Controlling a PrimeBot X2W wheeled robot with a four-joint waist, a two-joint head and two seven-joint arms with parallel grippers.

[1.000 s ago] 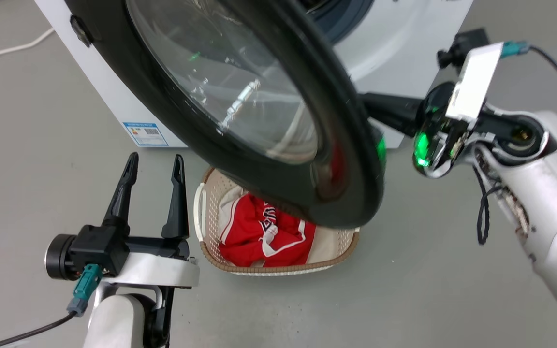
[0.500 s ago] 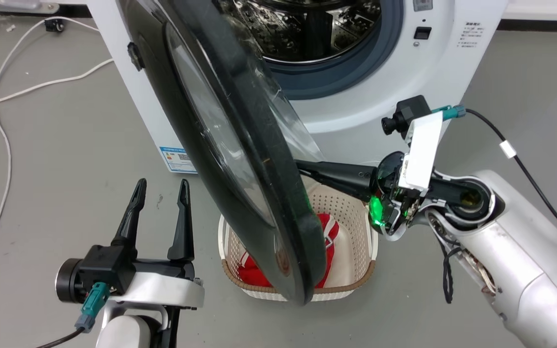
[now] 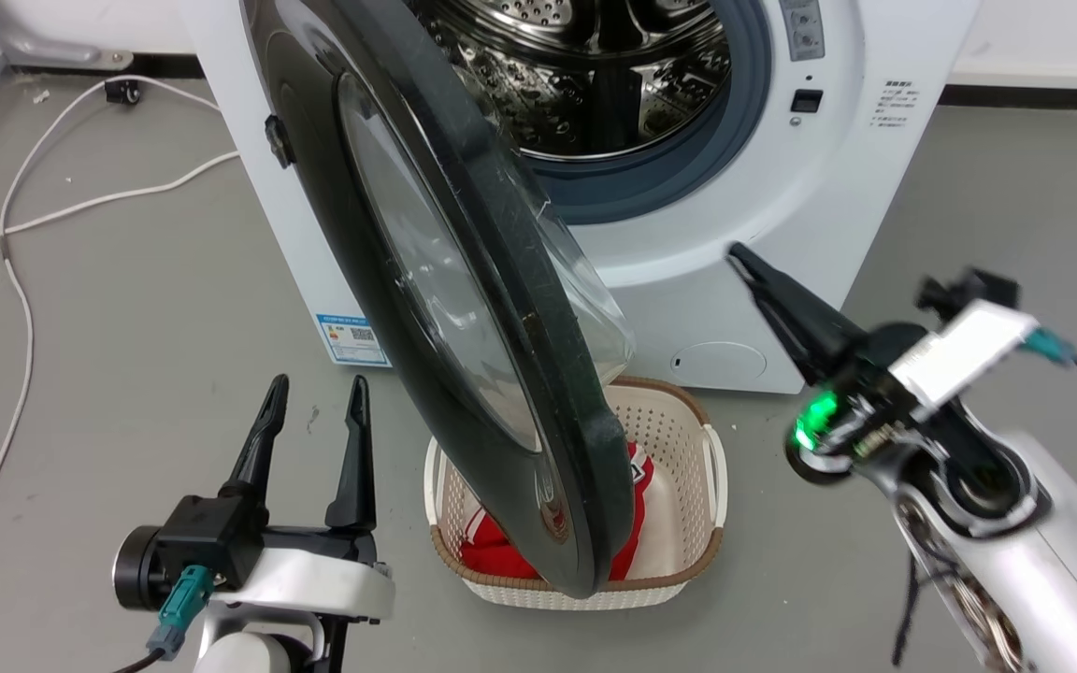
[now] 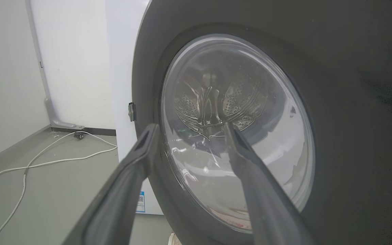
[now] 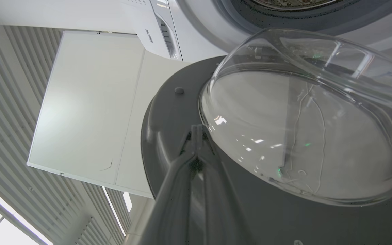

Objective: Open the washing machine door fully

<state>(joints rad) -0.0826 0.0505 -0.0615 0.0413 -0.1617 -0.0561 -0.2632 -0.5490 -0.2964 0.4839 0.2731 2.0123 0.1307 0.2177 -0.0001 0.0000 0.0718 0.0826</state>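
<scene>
The black washing machine door [image 3: 520,308] sticks out from the white washing machine [image 3: 735,215] over the laundry basket [image 3: 688,523], my left gripper [image 3: 319,383] spread wide beside it, my right gripper [image 3: 739,254] pressed together, apart from it.

A bare, lab-like test room set up for laundry: a washing machine [image 3: 782,206] stands on plain grey floor [image 3: 127,318], loose white cables [image 4: 80,158] trail by blank white walls [image 4: 77,61], a laundry basket [image 3: 674,439] in front, slatted ceiling [image 5: 9,112] overhead.
</scene>
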